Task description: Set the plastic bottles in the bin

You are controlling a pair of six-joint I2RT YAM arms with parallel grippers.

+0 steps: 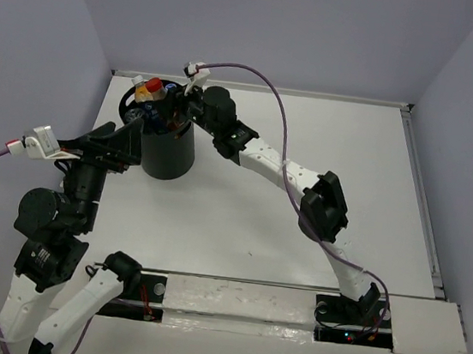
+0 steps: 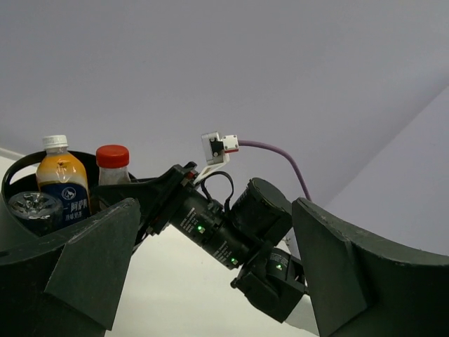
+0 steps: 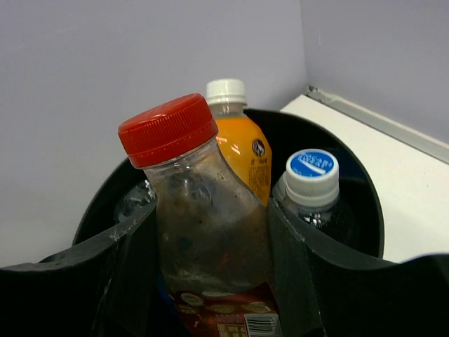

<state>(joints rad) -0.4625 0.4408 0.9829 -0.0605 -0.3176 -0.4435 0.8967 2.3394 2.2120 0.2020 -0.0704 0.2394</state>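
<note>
The black bin [image 1: 170,158] stands at the far left of the table. My right gripper [image 1: 173,114] reaches over its rim and is shut on the red-capped bottle [image 3: 203,210], holding it upright inside the bin's mouth. The right wrist view also shows the orange-yellow bottle [image 3: 242,147], a bottle with a blue and white cap [image 3: 312,179] and a clear crinkled bottle [image 3: 133,200] standing in the bin [image 3: 365,210]. My left gripper [image 1: 128,148] is open and empty beside the bin's left wall. In the left wrist view the red cap [image 2: 113,156] and the orange-yellow bottle [image 2: 63,184] rise above the rim [image 2: 14,172].
The right arm [image 1: 319,204] stretches diagonally across the white table from its base at the near right. Its wrist [image 2: 224,228] shows between my left fingers [image 2: 91,267]. Grey walls stand close behind and to the left of the bin.
</note>
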